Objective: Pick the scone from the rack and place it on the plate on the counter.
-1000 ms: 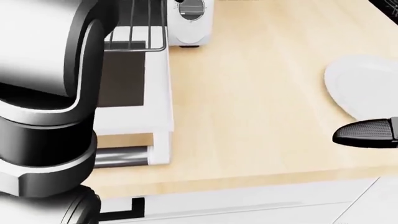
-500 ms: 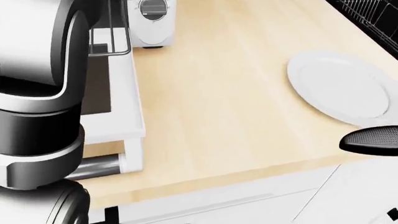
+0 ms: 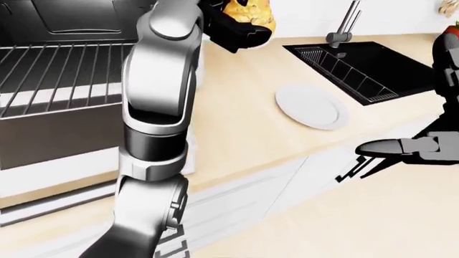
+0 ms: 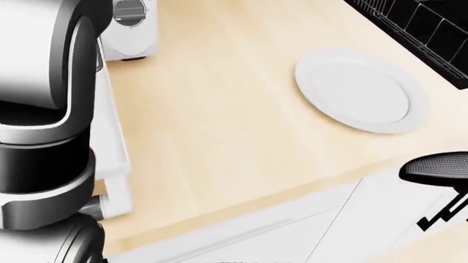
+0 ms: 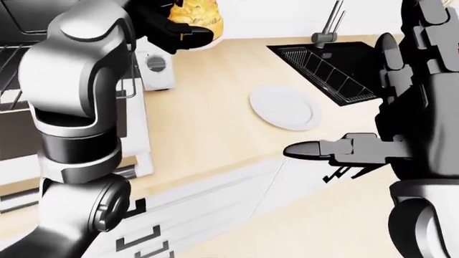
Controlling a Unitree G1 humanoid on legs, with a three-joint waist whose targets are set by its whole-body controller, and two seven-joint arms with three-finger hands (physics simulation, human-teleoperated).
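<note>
- The scone point(image 3: 249, 12) is already off the rack point(image 3: 50, 70): the left hand point(image 5: 176, 28) holds it up high, its dark fingers closed around the yellow pastry, near the top of both eye views and above the far part of the counter point(image 4: 219, 115).
- The pickup looks finished; what is left is to carry the scone toward the right of the view, lower it onto the plate point(image 4: 360, 90) and let go.
- The plate lies bare on the counter, well apart from the scone and just beside the black sink point(image 3: 366, 67).
- The right hand point(image 5: 344, 149) hangs off the counter's near edge with its fingers stretched out and nothing in them.
- The head view misses the scone entirely, so how firmly the fingers wrap it is judged only from the eye views and may be looser than it appears.
- Count: one scone, one plate, one wire rack, one sink with one faucet point(image 3: 346, 24), one small white appliance with a dial point(image 5: 156, 69), and two robot hands.
</note>
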